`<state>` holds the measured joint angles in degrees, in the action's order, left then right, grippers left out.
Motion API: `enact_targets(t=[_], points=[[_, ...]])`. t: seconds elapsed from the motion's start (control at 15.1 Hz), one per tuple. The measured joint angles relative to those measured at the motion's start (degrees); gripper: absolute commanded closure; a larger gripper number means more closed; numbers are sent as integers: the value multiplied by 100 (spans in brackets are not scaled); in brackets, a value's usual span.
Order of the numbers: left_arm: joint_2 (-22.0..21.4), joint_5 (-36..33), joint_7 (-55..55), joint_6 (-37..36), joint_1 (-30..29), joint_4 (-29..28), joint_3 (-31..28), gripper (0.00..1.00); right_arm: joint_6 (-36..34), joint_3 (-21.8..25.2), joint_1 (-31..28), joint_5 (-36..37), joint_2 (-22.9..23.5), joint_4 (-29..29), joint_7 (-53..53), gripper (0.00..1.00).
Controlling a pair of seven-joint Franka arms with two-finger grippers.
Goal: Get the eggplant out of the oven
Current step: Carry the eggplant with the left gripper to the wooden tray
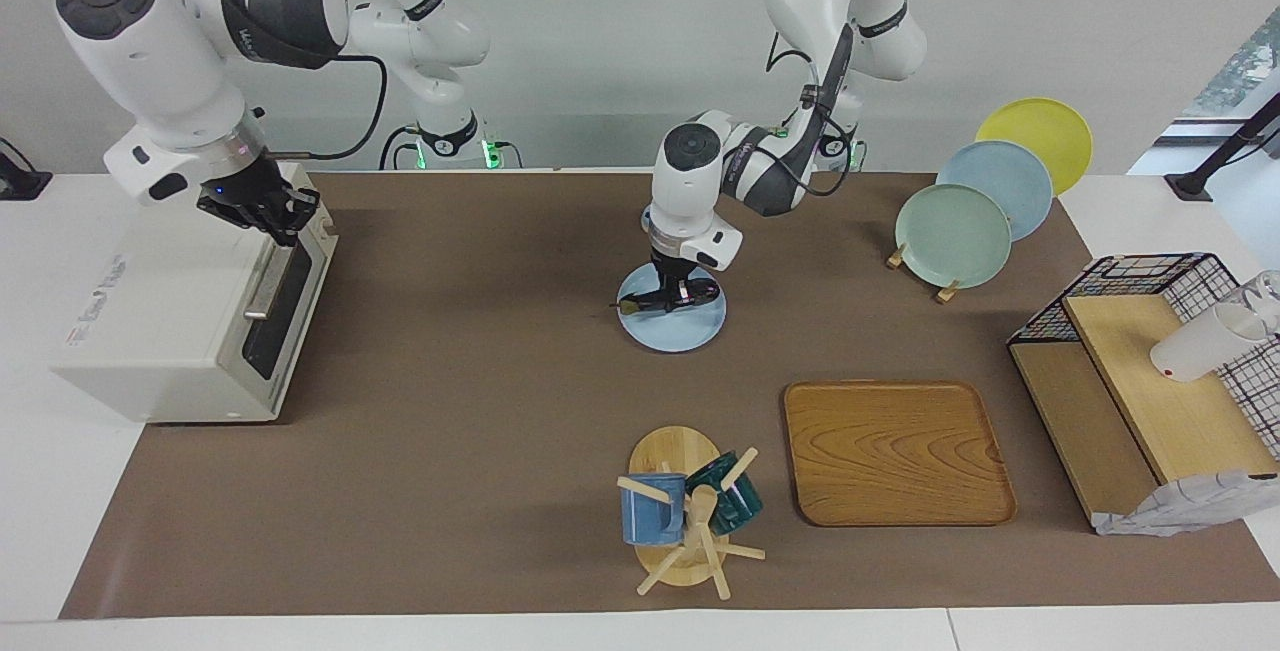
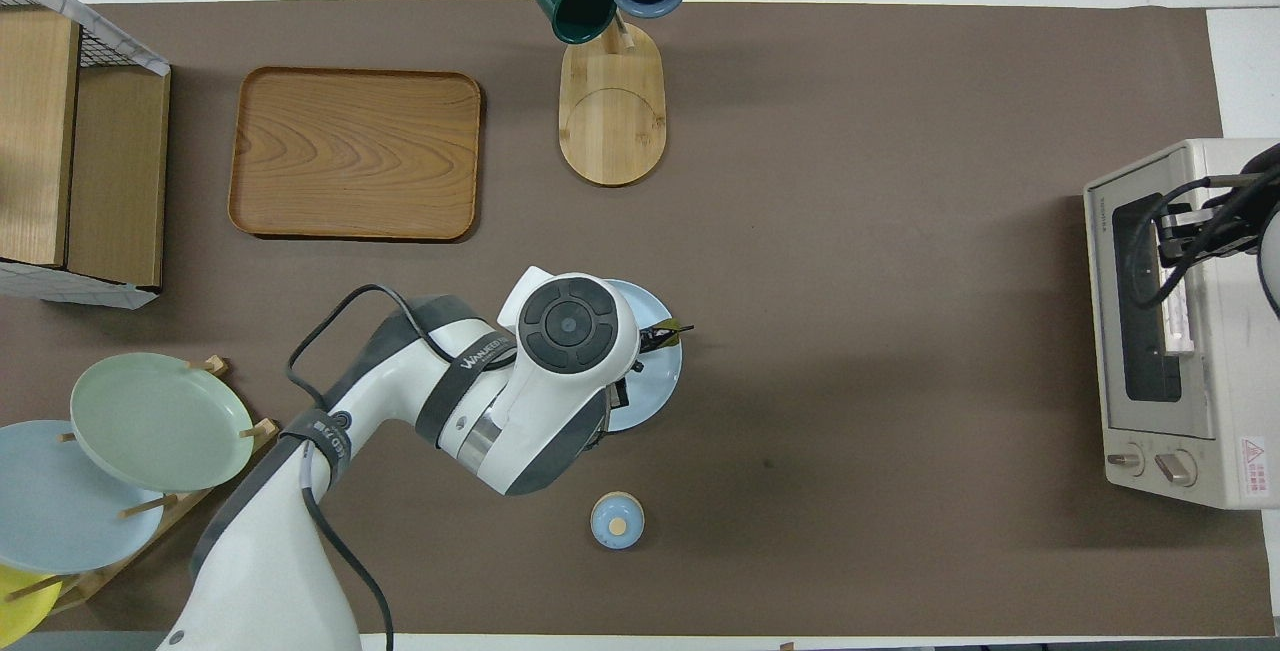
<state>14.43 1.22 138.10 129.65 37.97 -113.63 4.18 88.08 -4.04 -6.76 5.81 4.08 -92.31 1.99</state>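
i read the eggplant (image 1: 655,305) as lying on the round blue plate (image 1: 690,329), which sits on the bench (image 1: 480,351) near its middle. its greenish stem tip sticks out past the plate rim toward the right arm's end of the bench. the oven (image 1: 175,321) stands at that same end, well apart from the plate, with its door shut and the silver bar handle (image 1: 262,283) along the door's top edge.

left tool (image 1: 676,293): low over the plate, right at the eggplant. its fingertips are partly open; i cannot tell from either view whether they touch or pinch the eggplant.

right tool (image 1: 268,215): raised over the top edge of the oven door, just above the handle, holding nothing. i cannot tell how far its fingers stand apart.

from the plate, a wooden tray (image 1: 895,451) and a mug stand (image 1: 680,516) lie farther from the robots. a small blue lid (image 2: 617,520) lies nearer to them. a rack of plates (image 1: 985,196) stands toward the left arm's end.
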Motion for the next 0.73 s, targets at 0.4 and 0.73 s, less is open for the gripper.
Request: enact_targets(t=[0.4, 0.73], points=[[-538, -4, -3472, -1132, -993, 489, -62, 100, -5, 68, 149, 0, 21, 118, 315, 0], [-427, -3, -6747, -1342, -2090, 781, -91, 100, -15, 683, 729, 0, -75, 164, 443, 0]])
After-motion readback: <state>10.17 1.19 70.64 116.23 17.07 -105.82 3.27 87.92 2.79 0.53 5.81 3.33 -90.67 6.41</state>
